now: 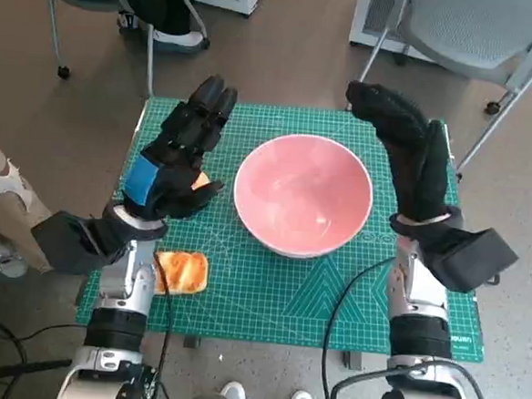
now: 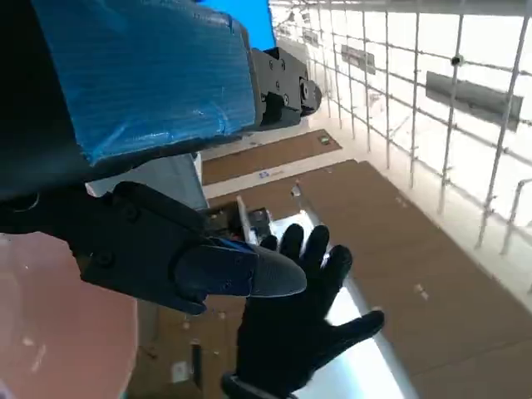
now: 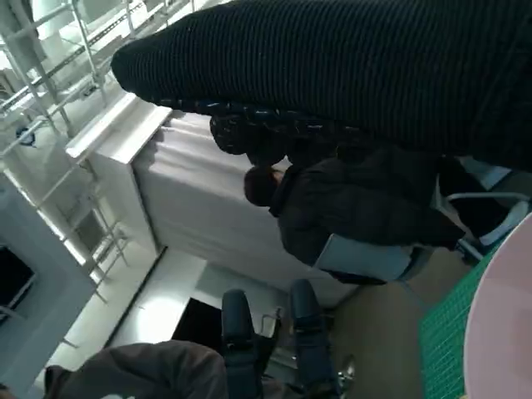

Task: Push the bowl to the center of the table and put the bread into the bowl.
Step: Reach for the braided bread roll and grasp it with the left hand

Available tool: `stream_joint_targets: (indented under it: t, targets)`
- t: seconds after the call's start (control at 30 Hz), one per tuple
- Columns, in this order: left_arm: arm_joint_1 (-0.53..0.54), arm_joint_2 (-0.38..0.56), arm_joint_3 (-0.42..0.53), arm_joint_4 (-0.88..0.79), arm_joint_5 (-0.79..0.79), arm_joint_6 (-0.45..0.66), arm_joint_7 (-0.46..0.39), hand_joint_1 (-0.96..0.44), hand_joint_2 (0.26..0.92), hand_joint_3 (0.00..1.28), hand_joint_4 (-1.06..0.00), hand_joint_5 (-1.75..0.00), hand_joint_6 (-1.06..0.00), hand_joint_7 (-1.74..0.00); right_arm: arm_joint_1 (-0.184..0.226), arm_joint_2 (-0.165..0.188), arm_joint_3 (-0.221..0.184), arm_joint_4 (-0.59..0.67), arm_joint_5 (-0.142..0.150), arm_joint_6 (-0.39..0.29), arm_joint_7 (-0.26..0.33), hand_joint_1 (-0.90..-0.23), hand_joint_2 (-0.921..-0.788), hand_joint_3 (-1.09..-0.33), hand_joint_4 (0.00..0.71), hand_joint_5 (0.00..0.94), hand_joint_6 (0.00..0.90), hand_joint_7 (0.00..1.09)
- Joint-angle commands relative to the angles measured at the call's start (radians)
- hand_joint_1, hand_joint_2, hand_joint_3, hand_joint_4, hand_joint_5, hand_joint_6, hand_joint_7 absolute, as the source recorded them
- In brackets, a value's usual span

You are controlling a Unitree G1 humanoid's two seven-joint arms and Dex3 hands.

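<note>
One green cutting mat (image 1: 268, 296), flat and printed with a pale grid and angled lines, covers the small table. On it stands one bowl (image 1: 303, 195), round, pink and smooth with a glossy inside and a paler rim; it sits near the middle of the mat, between the two hands, with nothing in it. The bowl's rim also shows as a pink curve in the left wrist view (image 2: 58, 332) and the right wrist view (image 3: 503, 324).

Two hands are raised, one to each side of the bowl. The left hand (image 1: 180, 152), hard black with a patch of shiny blue tape on its back, has its fingers (image 1: 209, 104) stretched forward close together and its thumb angled out toward the bowl; it holds nothing. The right hand (image 1: 407, 145), in a ribbed black knitted glove, also holds nothing. In the left wrist view its fingers (image 2: 299, 249) are plainly spread apart.

Two bits of bread show. One slice (image 1: 182, 271), oblong, toasted golden with a paler crust, lies flat on the mat behind the left hand's fingers, beside the wrist and well apart from the bowl. A second orange-brown scrap (image 1: 201, 180) peeks out beneath the left hand's thumb; its shape cannot be told.
</note>
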Motion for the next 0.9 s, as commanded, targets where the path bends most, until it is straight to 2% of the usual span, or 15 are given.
stream_joint_targets:
  t: [0.03,0.07,0.13,0.2,0.3,0.37,0.47,0.57,0.8,0.9]
  targets:
    - [0.114,0.177,0.001,-0.261,0.272,0.123,0.099,-0.73,0.921,0.13,-0.02,0.00,-0.15,0.00,0.033,0.006,0.009,-0.002,0.000,0.014,-0.006,-0.687,-0.921,-0.800,0.207,0.005,0.210,0.12]
    - [0.158,0.228,0.013,-0.367,0.355,0.196,0.087,-0.73,0.921,0.10,-0.01,0.00,-0.14,0.00,0.034,0.007,0.011,-0.002,0.000,0.015,-0.007,-0.686,-0.921,-0.800,0.207,0.004,0.210,0.12]
    - [0.227,0.302,0.033,-0.538,0.456,0.339,0.048,-0.71,0.879,0.06,-0.01,0.00,-0.12,0.00,0.036,0.007,0.013,-0.003,-0.001,0.016,-0.008,-0.684,-0.921,-0.799,0.207,0.004,0.210,0.12]
    - [0.271,0.345,0.047,-0.662,0.508,0.477,0.000,-0.65,0.825,0.03,0.00,0.00,-0.10,0.00,0.038,0.007,0.015,-0.006,-0.002,0.018,-0.009,-0.683,-0.921,-0.799,0.207,0.004,0.209,0.12]
    - [0.315,0.370,0.065,-0.784,0.571,0.611,-0.036,-0.57,0.757,0.01,0.00,0.00,-0.10,-0.01,0.039,0.004,0.016,-0.013,-0.002,0.022,-0.009,-0.684,-0.921,-0.799,0.207,0.004,0.208,0.13]
    - [0.344,0.373,0.082,-0.791,0.551,0.599,-0.023,-0.49,0.715,0.01,0.00,0.00,-0.13,-0.03,0.040,0.002,0.016,-0.017,0.000,0.025,-0.007,-0.685,-0.921,-0.800,0.206,0.003,0.207,0.13]
    - [0.377,0.388,0.091,-0.770,0.513,0.535,-0.017,-0.43,0.690,0.00,0.00,0.00,-0.17,-0.05,0.038,0.000,0.015,-0.016,0.007,0.026,-0.002,-0.686,-0.921,-0.801,0.205,0.002,0.205,0.13]
    - [0.407,0.414,0.082,-0.795,0.519,0.531,-0.030,-0.40,0.680,0.00,-0.02,-0.01,-0.20,-0.07,0.034,0.000,0.015,-0.011,0.012,0.029,0.003,-0.686,-0.921,-0.801,0.205,0.002,0.204,0.13]
    - [0.457,0.463,0.049,-0.889,0.536,0.633,-0.055,-0.33,0.667,0.00,-0.05,-0.02,-0.24,-0.08,0.017,0.008,0.018,-0.001,0.015,0.037,0.004,-0.685,-0.921,-0.801,0.205,0.002,0.207,0.14]
    - [0.474,0.480,0.024,-0.948,0.580,0.711,-0.067,-0.32,0.665,0.00,-0.07,-0.02,-0.24,-0.07,0.010,0.011,0.019,0.008,0.021,0.036,0.011,-0.680,-0.921,-0.801,0.206,0.002,0.209,0.14]
